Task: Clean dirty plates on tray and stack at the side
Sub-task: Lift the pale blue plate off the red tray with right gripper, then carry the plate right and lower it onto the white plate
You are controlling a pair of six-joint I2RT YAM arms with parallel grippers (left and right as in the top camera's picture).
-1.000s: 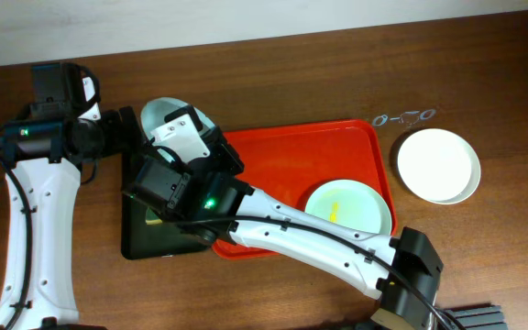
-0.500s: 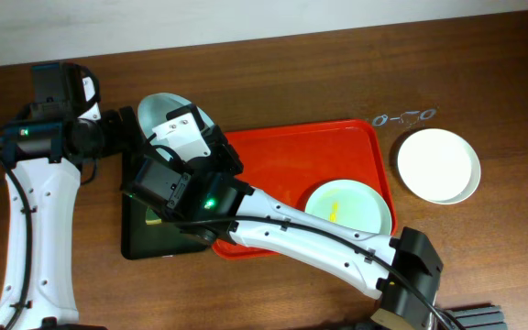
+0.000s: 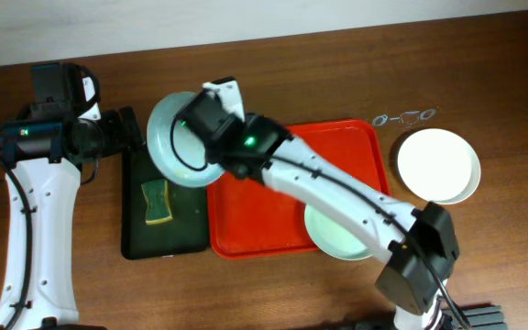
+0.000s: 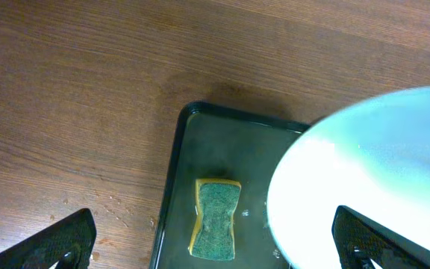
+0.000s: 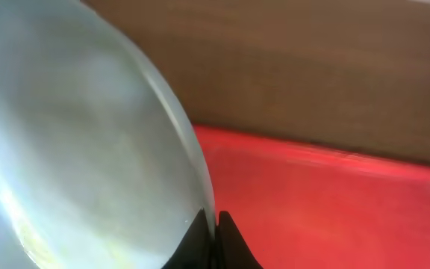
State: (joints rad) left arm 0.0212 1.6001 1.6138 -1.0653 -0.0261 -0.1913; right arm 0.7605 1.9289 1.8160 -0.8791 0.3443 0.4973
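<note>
Toward the tabletop's (image 3: 291, 64) rear-left corner, the right gripper (image 5: 215, 239), clamped on the mint plate's (image 3: 168, 137) rim, is swinging it clear of the sponge (image 3: 159, 202); the left gripper (image 3: 122, 131) is idling, jaws apart; stacking is probably coming next.

Shows brown wood grain with a low, satin sheen on the bench (image 3: 337, 64). Looks smooth and glossy, like glazed ware, on the tilted mint plate (image 3: 165, 147) and the white plate (image 3: 438, 165). Gleams as shiny moulded plastic on the red-orange tray (image 3: 255, 220), slick and dark on the green tray (image 4: 222, 149). Looks coarse and fibrous on the sponge (image 4: 216, 220), green scourer over yellow foam.
</note>
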